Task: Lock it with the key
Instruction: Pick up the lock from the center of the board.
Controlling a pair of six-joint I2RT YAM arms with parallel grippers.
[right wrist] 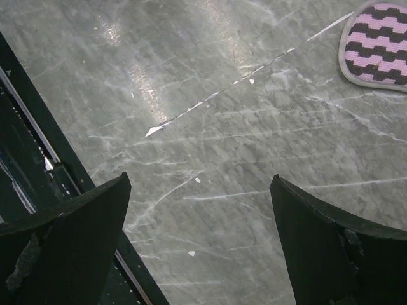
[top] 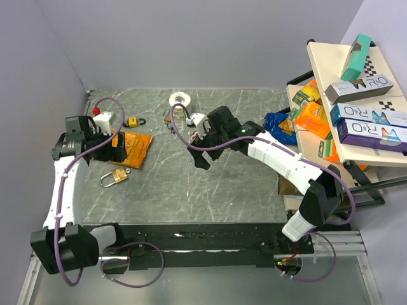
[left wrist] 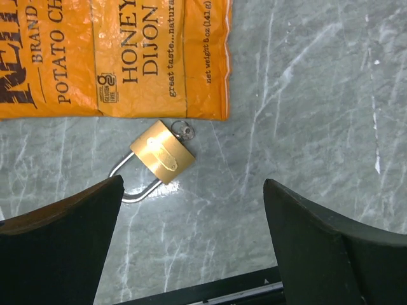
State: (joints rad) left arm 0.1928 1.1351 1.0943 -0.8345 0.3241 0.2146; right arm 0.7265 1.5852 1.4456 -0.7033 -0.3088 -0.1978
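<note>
A brass padlock (left wrist: pixel 162 152) lies flat on the grey marble table, just below an orange chip bag (left wrist: pixel 114 57). Its steel shackle (left wrist: pixel 130 189) points to the lower left. A small silver key (left wrist: pixel 184 131) sticks out of its bottom end. The padlock also shows in the top view (top: pixel 117 176). My left gripper (left wrist: pixel 191 213) is open and empty, hovering above the table just short of the padlock. In the top view the left gripper (top: pixel 116 147) is over the bag. My right gripper (right wrist: pixel 200 210) is open and empty over bare table mid-table (top: pixel 201 159).
A small black-and-yellow padlock (top: pixel 135 121), a red-and-white object (top: pixel 102 116) and a white tape roll (top: pixel 180 99) lie at the back. A purple-striped pad (right wrist: pixel 378 44) lies near my right gripper. Snack bags (top: pixel 311 117) and boxes on a rack (top: pixel 369 121) stand at the right.
</note>
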